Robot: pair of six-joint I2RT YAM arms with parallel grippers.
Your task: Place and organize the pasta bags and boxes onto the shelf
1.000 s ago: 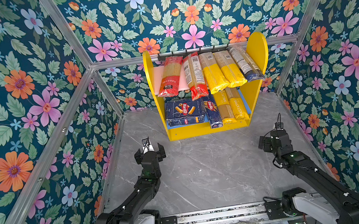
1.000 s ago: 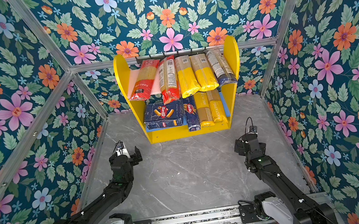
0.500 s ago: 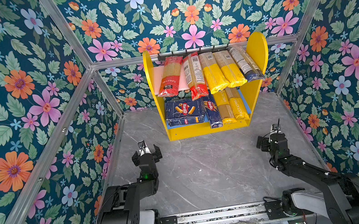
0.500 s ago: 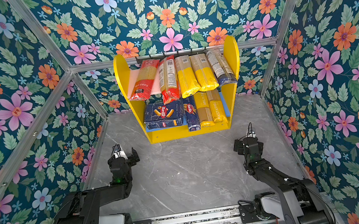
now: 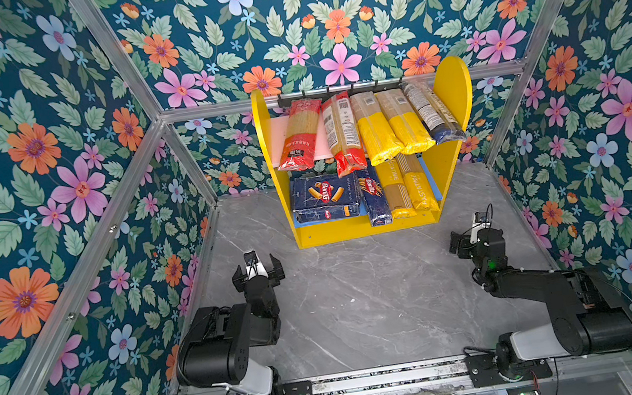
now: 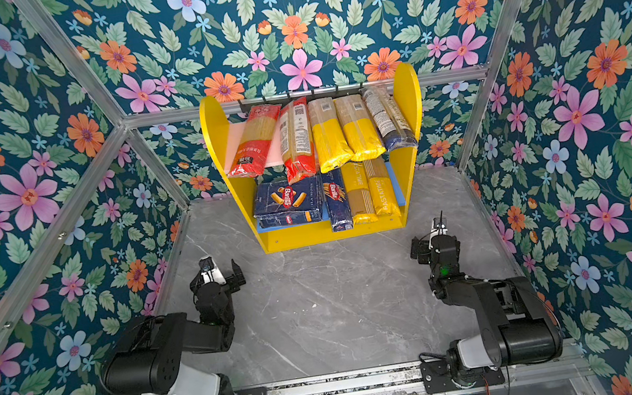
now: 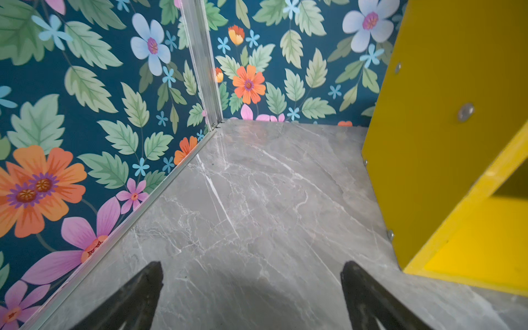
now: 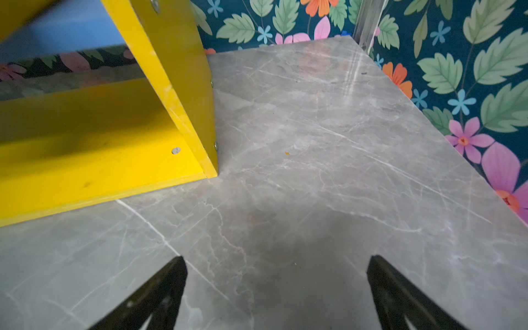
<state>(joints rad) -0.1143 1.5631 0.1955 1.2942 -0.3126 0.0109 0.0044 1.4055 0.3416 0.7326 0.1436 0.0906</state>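
Two boxes: wide Barilla box (image 5: 325,201) and narrow Barilla box (image 5: 374,201) lie on the blue lower board (image 5: 430,180), touching side by side, with the wide one on the left.
Lower bags: two lower yellow bags (image 5: 395,189) lie front to back just right of the narrow box and fill the rest of that board.
Upper bags: five lie in a row on the pink upper board (image 5: 276,137). From left to right there are two red-ended bags (image 5: 299,135), two upper yellow bags (image 5: 376,131) and one blue-ended bag (image 5: 434,112). Their front ends overhang the board.
Shelf (image 5: 454,91): stands at the back of the table against the rear wall, with the black hook rail (image 5: 337,89) across its top.
Left gripper (image 5: 256,270): jaws spread wide with nothing between them. It sits over bare table, left of the shelf front and apart from it.
Right gripper (image 8: 277,261): jaws spread wide and empty. It sits over bare table near the shelf's right front corner, not touching it.
Table (image 5: 363,305): grey marble surface.
Walls (image 5: 28,163): floral print on three sides.
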